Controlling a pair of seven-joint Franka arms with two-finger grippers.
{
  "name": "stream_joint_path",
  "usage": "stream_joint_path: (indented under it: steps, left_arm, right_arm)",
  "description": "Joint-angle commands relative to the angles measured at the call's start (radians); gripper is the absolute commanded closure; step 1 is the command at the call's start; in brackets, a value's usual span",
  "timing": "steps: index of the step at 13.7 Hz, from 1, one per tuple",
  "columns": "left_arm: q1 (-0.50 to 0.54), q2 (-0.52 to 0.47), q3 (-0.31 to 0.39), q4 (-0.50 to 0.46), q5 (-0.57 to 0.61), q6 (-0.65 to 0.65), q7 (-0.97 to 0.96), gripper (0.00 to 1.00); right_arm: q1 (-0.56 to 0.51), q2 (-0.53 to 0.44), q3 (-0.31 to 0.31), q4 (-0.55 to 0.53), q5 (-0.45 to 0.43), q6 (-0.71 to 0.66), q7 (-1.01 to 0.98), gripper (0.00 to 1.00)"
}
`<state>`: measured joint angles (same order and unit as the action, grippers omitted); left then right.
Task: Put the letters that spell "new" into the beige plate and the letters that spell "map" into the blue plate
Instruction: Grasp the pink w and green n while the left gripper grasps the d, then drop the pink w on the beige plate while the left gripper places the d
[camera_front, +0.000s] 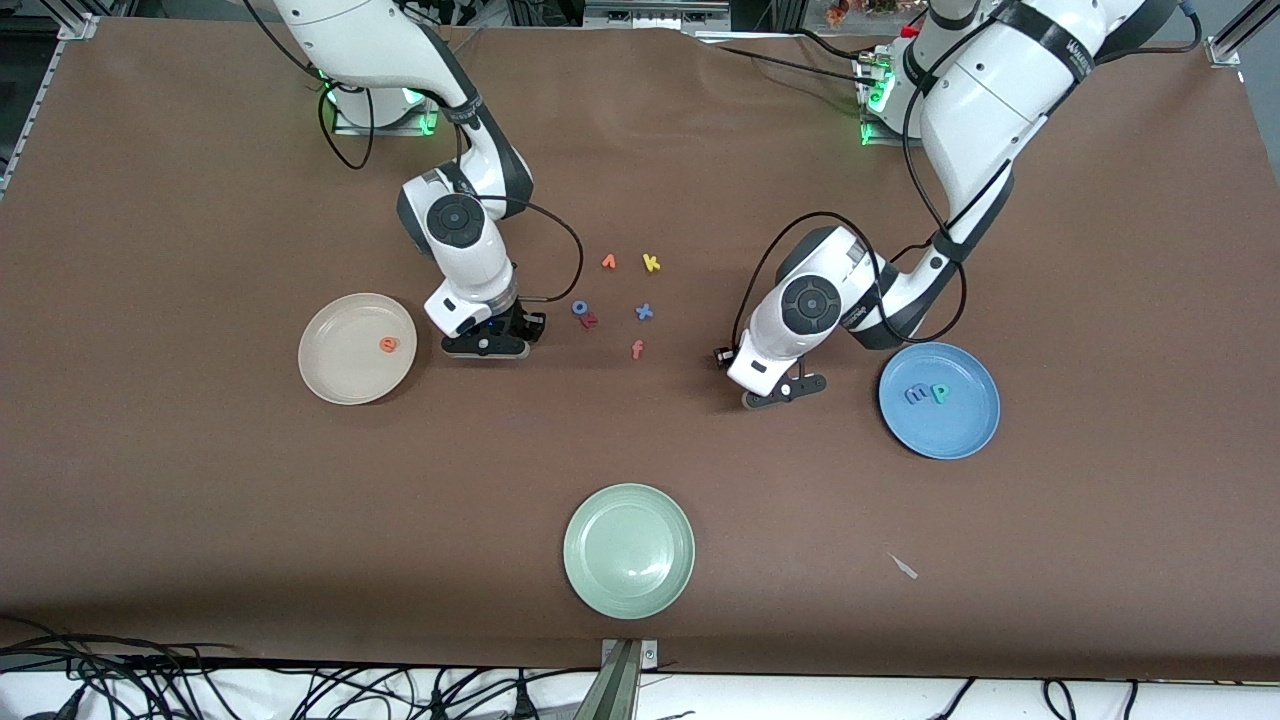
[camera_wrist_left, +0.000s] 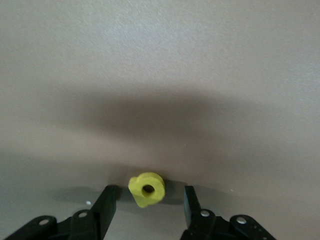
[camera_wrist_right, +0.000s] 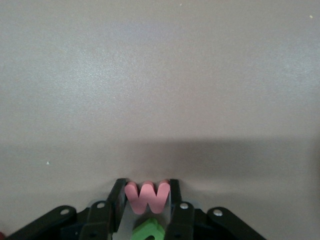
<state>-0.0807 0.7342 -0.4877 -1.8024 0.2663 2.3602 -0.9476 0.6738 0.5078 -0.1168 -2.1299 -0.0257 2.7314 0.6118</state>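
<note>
Brown cloth covers the table (camera_front: 200, 500), with three plates and scattered foam letters on it. My right gripper (camera_wrist_right: 146, 200) is down at the cloth just beside the beige plate (camera_front: 340, 375), fingers pressed against both sides of the pink w (camera_wrist_right: 147, 196); the green n (camera_wrist_right: 148, 232) lies between my fingers too, closer to my wrist. The orange e (camera_front: 389, 345) already sits in the beige plate. My left gripper (camera_wrist_left: 147, 200) is low over the cloth near the blue plate (camera_front: 950, 430), fingers apart on either side of the yellow a (camera_wrist_left: 147, 189), not touching it. The lavender m (camera_front: 915, 394) and teal p (camera_front: 940, 394) lie side by side in the blue plate. Between my two arms remain an orange v (camera_front: 609, 262), yellow k (camera_front: 651, 263), blue o (camera_front: 580, 308), blue x (camera_front: 644, 312) and orange f (camera_front: 637, 349). The pale green plate (camera_front: 628, 550) sits nearest the front camera.
</note>
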Motion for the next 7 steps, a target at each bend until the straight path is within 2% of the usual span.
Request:
stream_joint_path:
  steps: [1,5,7]
  left_arm:
    - [0.004,0.005,0.008,-0.002,0.067,0.016,-0.017,0.46]
    - [-0.002,0.005,0.008,0.003,0.067,0.016,-0.017,0.49]
    - [-0.001,0.004,0.008,0.003,0.068,0.016,-0.017,0.67]
  right_arm:
    - [-0.002,-0.018,-0.033,-0.004,-0.011,-0.016,-0.067,0.7]
    - [-0.002,-0.093,-0.116,0.021,-0.005,-0.186,-0.249,0.7]
    - [-0.005,-0.15,-0.188,0.018,-0.003,-0.278,-0.407,0.7]
